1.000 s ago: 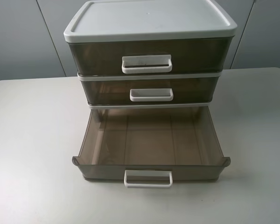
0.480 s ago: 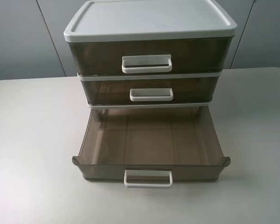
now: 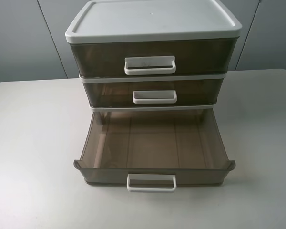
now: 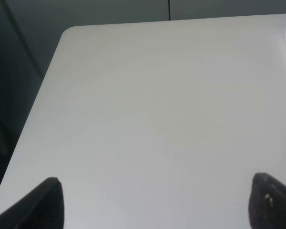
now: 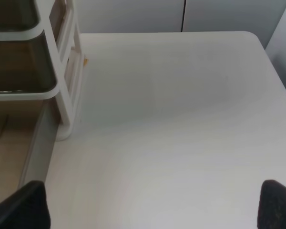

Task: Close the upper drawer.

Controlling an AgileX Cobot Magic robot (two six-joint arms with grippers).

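A small cabinet with a white lid (image 3: 152, 19) and three smoky brown drawers stands at the back middle of the table. The upper drawer (image 3: 190, 55) with its white handle (image 3: 149, 65) sits about flush with the frame. The middle drawer (image 3: 200, 90) also looks pushed in. The bottom drawer (image 3: 152, 143) is pulled far out and is empty. Neither gripper shows in the exterior high view. My left gripper (image 4: 157, 205) is open over bare table, left of the cabinet. My right gripper (image 5: 150, 207) is open beside the cabinet's right side (image 5: 62, 71).
The white table (image 3: 33, 143) extends on both sides of the cabinet. Its rounded far left corner (image 4: 69, 33) shows in the left wrist view and its far right corner (image 5: 255, 38) in the right wrist view. Grey wall panels stand behind.
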